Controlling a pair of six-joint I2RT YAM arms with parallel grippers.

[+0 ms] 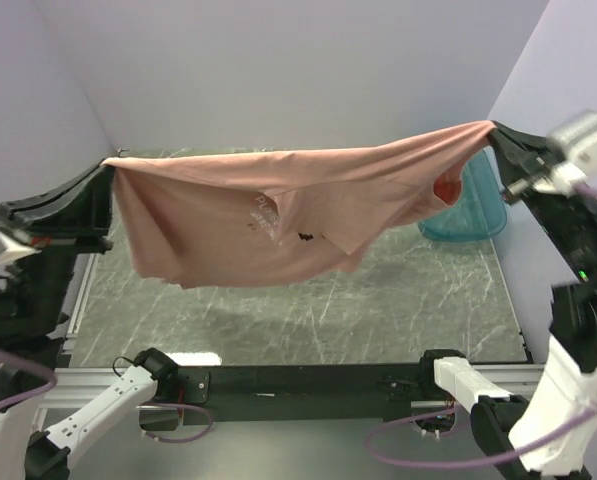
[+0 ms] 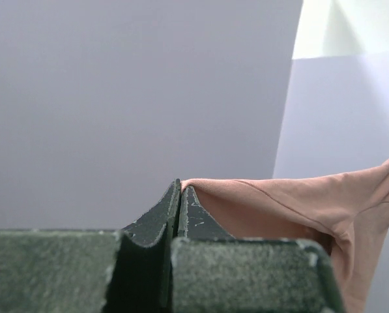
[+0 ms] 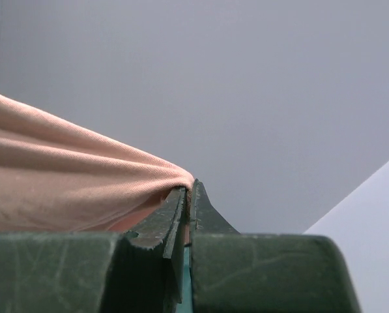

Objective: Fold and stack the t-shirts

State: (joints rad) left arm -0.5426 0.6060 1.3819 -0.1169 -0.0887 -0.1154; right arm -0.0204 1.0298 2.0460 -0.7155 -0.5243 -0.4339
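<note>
- We see the t-shirt (image 1: 278, 220), a dusty salmon pink, stretched in the air between the two arms. It hangs above the dark marbled worktop (image 1: 378, 310).
- The left gripper (image 1: 106, 180) is closed on the shirt's left end. In the left wrist view its dark fingers (image 2: 194, 218) sit pressed together, with pink cloth coming out from between the tips and trailing off to the right.
- The right gripper (image 1: 498, 135) is closed on the shirt's right end, and it sits higher in the overhead view than the left one. In the right wrist view the cloth is pinched at the fingertips (image 3: 204, 208) and runs away to the left in soft folds.
- The top edge of the shirt runs fairly taut from one gripper to the other, while the body sags below it and bunches in loose folds.
- A pale print (image 1: 266, 215) shows near the middle of the cloth, with a few small dark marks (image 1: 306, 237) just right of it. We cannot read either.
- The lower edge appears to hang clear of the worktop, and a soft shadow lies beneath it.
- A translucent teal basket (image 1: 473, 210) stands at the far right of the worktop, partly hidden behind the shirt's right end.
</note>
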